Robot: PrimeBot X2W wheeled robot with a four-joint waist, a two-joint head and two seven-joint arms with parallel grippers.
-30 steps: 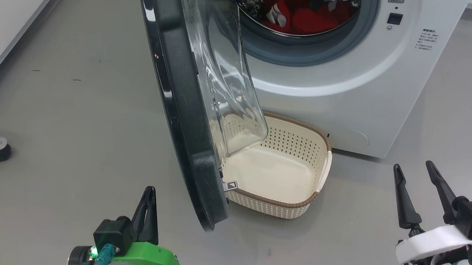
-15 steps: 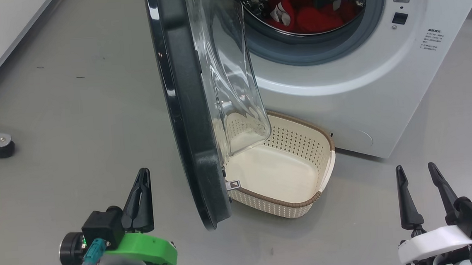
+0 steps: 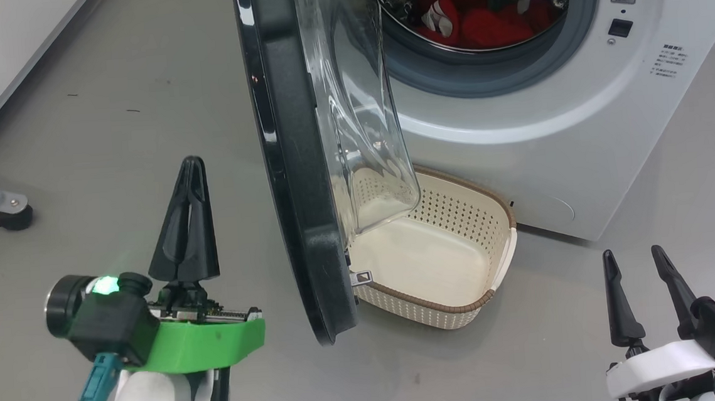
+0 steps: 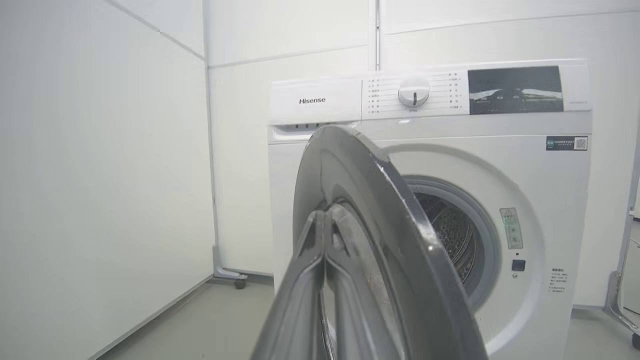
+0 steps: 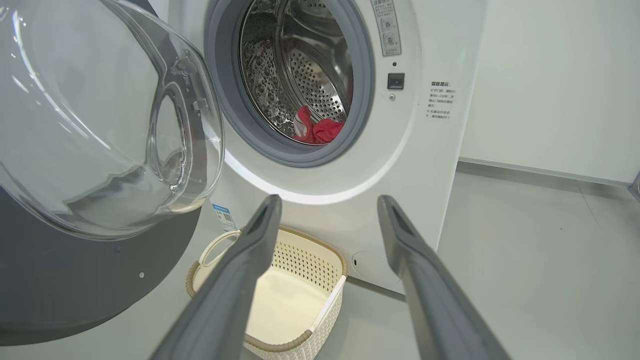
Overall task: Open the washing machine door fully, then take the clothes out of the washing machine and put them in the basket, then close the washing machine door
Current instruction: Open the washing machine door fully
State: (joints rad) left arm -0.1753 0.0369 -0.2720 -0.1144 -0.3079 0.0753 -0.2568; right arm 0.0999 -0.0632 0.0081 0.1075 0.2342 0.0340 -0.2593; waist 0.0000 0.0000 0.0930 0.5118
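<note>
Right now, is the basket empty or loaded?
Empty. The basket shows a bare cream floor in head and right wrist views; the clothes lie inside the washing machine.

Red clothes [image 3: 490, 24], cream basket [image 3: 459, 218]

A smooth grey floor [image 3: 108, 149] spreads out below the head camera; a white washing machine [image 3: 549, 149] stands on it at one o'clock; a cream perforated basket [image 3: 466, 309] sits on the floor just in front of the machine, slightly toward four o'clock from centre; at nine o'clock a black caster [image 3: 14, 218] under a metal leg rests on it; tiny dark specks [image 3: 132, 110] lie at eleven o'clock.
</note>
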